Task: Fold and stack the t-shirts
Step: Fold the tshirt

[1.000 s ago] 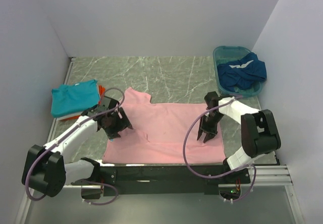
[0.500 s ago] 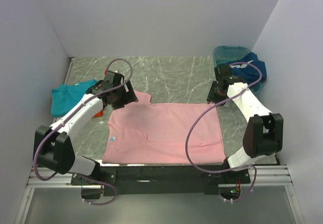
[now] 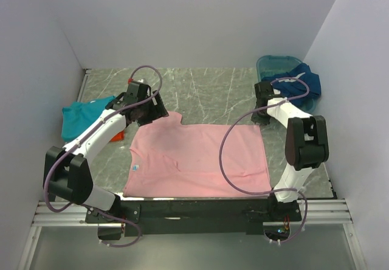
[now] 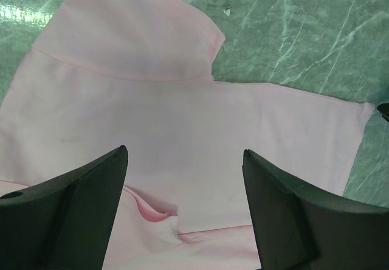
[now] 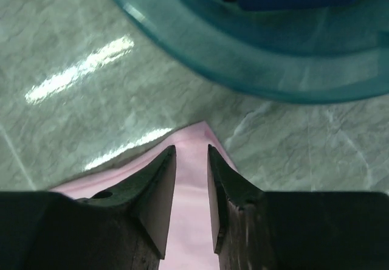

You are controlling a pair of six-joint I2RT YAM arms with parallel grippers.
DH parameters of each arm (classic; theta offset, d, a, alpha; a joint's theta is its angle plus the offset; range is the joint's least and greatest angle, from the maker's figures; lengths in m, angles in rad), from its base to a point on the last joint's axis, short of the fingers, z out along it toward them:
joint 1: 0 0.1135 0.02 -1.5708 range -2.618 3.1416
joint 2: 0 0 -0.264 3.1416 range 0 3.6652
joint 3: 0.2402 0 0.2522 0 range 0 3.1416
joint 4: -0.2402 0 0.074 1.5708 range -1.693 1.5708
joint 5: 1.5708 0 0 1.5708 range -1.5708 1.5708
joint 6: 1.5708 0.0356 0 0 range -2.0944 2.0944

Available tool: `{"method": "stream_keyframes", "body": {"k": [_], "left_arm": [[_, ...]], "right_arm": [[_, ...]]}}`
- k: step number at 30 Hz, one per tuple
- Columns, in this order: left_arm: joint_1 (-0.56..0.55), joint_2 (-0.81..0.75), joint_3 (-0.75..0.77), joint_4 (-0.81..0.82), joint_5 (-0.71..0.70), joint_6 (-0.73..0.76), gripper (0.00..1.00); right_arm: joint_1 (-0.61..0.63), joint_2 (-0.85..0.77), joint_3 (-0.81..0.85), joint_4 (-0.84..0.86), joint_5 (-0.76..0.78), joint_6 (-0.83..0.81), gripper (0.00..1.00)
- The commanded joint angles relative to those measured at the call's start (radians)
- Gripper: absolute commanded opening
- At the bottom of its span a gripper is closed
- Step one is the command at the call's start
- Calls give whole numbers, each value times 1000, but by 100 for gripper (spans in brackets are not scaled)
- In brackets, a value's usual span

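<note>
The light pink t-shirt [image 3: 200,157] lies spread flat on the table. My left gripper [image 3: 155,109] hovers over its far left sleeve. In the left wrist view it [image 4: 185,154] is open wide above the shirt [image 4: 182,100], with a small raised fold below the jaws. My right gripper [image 3: 260,115] is at the shirt's far right corner. In the right wrist view it [image 5: 189,150] has its jaws a narrow gap apart over that corner [image 5: 199,135], which lies flat. The teal t-shirt [image 3: 82,118] lies at the left, with the orange one all but hidden beneath it. The dark blue t-shirt [image 3: 296,84] lies in the basin.
A rigid teal plastic basin [image 3: 267,63] stands at the far right corner and shows close ahead in the right wrist view [image 5: 243,69]. White walls close in the left, far and right sides. The marbled green table [image 3: 206,90] shows behind the shirt.
Both arms have swung from the shirt's near half to its far edge, left to the sleeve and right to the far right corner. The pink shirt has barely shifted.
</note>
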Motion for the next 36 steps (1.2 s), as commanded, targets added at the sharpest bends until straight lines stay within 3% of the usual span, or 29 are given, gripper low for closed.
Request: {"method": "stream_keyframes", "body": {"k": [1, 21, 32, 35, 36], "left_arm": [[-2, -25, 8, 22, -5, 6, 82], [-1, -29, -6, 13, 4, 4, 84], [10, 17, 40, 11, -5, 37, 85], [19, 27, 45, 31, -2, 47, 85], [25, 46, 49, 43, -5, 60, 85]], "right_arm": [[-20, 32, -9, 69, 50, 8, 34], [-30, 86, 14, 37, 27, 8, 34], [-32, 93, 9, 17, 53, -1, 15], [-35, 95, 5, 17, 53, -4, 8], [-36, 96, 6, 16, 49, -6, 1]]}}
